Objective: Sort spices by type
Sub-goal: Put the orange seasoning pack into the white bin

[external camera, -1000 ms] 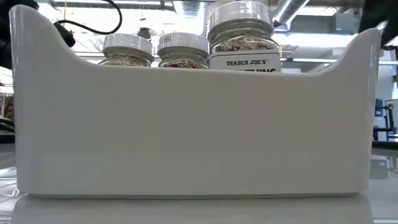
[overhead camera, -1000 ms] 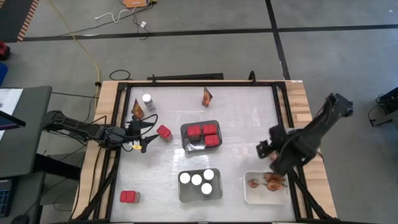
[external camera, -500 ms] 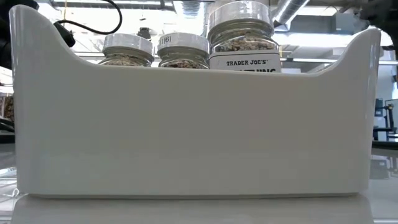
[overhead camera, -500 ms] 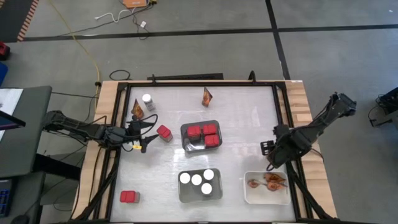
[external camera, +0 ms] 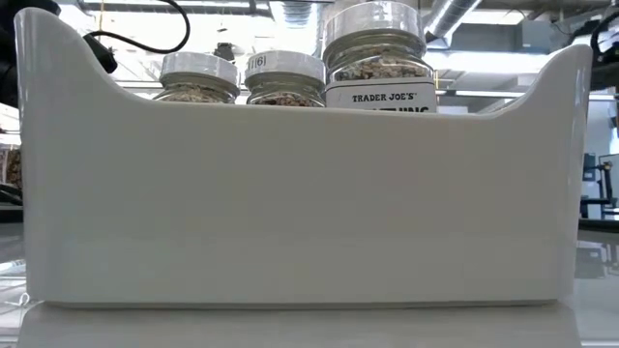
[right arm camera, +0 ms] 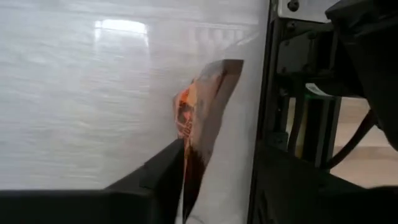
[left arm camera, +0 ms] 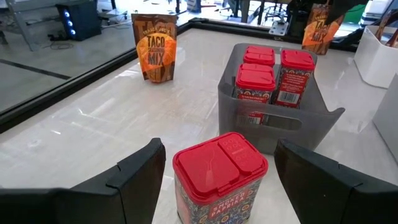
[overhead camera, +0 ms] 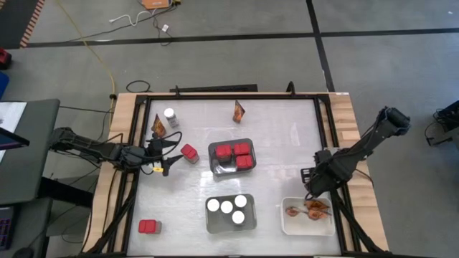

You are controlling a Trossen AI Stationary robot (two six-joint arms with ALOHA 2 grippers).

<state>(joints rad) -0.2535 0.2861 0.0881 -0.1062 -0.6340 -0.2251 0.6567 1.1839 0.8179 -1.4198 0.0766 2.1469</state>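
Note:
My left gripper (overhead camera: 172,153) (left arm camera: 219,148) is open at the table's left side. Its fingers stand on either side of a loose red container (left arm camera: 219,177) (overhead camera: 189,153) without touching it. My right gripper (overhead camera: 310,188) (right arm camera: 217,149) is open, just beyond the far side of the white tray (overhead camera: 307,223). That tray holds orange-brown packets (overhead camera: 314,208), and one packet (right arm camera: 193,134) shows between the fingers in the right wrist view. Three red containers (overhead camera: 234,152) sit in the grey tray (overhead camera: 231,169). Several white-lidded jars (overhead camera: 228,207) (external camera: 374,53) stand in the near tray (external camera: 290,203).
A jar (overhead camera: 171,115) and a taco-mix packet (overhead camera: 158,126) (left arm camera: 153,46) stand at the far left, and another packet (overhead camera: 238,111) stands at the far middle. A red container (overhead camera: 149,226) lies near the left corner. A black rail (overhead camera: 229,95) frames the table.
My right gripper has come down and a little toward the table's near right corner, to just beyond the white tray's far side. The packets stay in the tray. My left arm has kept still.

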